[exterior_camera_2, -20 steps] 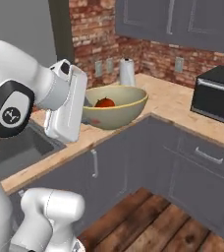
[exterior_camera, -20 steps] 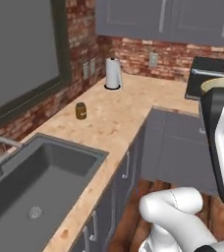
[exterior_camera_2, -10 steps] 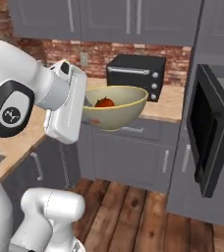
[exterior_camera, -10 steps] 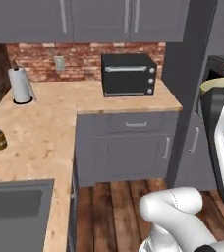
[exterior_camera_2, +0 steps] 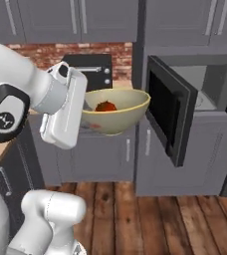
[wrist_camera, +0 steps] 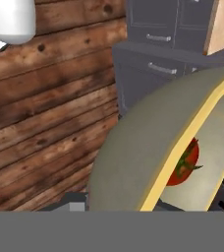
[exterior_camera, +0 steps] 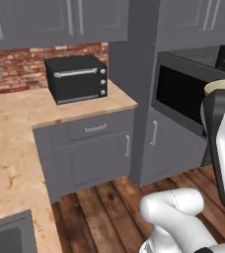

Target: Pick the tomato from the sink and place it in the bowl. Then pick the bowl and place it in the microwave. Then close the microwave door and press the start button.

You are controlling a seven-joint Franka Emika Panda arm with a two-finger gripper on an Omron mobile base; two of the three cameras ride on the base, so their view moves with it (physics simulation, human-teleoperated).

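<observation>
With the tomato [exterior_camera_2: 105, 106] already lying in the bowl [exterior_camera_2: 116, 114], our claw [exterior_camera_2: 88, 118] grips the bowl's rim and we carry it; next we judge it must pass the open microwave door [exterior_camera_2: 169, 108] onto the turntable

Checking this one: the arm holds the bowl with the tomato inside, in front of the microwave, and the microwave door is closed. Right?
Not quite. The microwave door stands open, swung out toward the robot, as the right base view shows. The rest holds: the bowl is carried with the tomato inside, in front of the microwave.
</observation>
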